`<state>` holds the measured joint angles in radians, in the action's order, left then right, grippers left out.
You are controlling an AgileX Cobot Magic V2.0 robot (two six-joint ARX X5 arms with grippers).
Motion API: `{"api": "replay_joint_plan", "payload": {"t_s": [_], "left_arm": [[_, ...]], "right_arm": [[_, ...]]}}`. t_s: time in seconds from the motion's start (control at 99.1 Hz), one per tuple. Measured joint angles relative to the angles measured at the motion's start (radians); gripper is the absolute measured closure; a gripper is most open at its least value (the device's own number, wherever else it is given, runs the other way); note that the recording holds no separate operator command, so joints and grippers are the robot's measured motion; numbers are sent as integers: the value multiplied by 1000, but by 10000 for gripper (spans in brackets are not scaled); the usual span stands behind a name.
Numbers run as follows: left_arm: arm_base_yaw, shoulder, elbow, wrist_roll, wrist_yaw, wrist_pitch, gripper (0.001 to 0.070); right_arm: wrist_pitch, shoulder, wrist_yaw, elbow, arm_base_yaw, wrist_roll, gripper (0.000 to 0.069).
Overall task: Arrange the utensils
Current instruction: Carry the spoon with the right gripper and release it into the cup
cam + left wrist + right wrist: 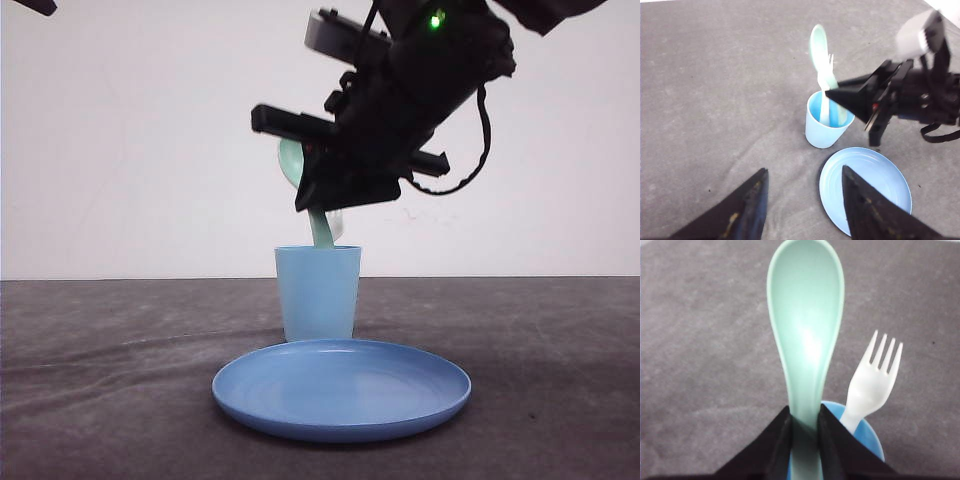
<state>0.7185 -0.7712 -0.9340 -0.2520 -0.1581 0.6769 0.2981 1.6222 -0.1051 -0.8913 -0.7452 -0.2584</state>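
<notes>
Two utensils already stand in the cup [824, 125] behind the plate [342, 388] mid-desk, the fork [871, 386] free and the spoon [806, 335] pinched by your right gripper [804, 432], so next spread those fingers and lift clear; your left gripper [802, 205] hangs spread, empty.

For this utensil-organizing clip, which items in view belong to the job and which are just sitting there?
Part of the job:
- mint-green spoon, pinched in the right hand over the cup
- white fork, standing in the cup, tines up

Just sitting there:
- round blue plate, in front of the cup
- left hand, open, holding nothing

The light blue cup holds the utensils.
</notes>
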Motion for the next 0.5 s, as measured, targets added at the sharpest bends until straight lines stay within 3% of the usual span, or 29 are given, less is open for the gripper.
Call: {"api": "replay_joint_plan", "payload": {"t_s": [0.091,0.202,0.262,0.504], "left_arm": [[0,0,0,-3,0,14,434],[0,0,0,-4,0,16,434],[0,0,0,-4,0,16,434],[0,0,0,-4,0,16,434]], "right_arm": [[-2,7,0,0,0,0,596],[0,7,0,0,-1,0,429],[-3,7,0,-1,-1,0,370],[-155,-56,4,-38,-8,0,331]]}}
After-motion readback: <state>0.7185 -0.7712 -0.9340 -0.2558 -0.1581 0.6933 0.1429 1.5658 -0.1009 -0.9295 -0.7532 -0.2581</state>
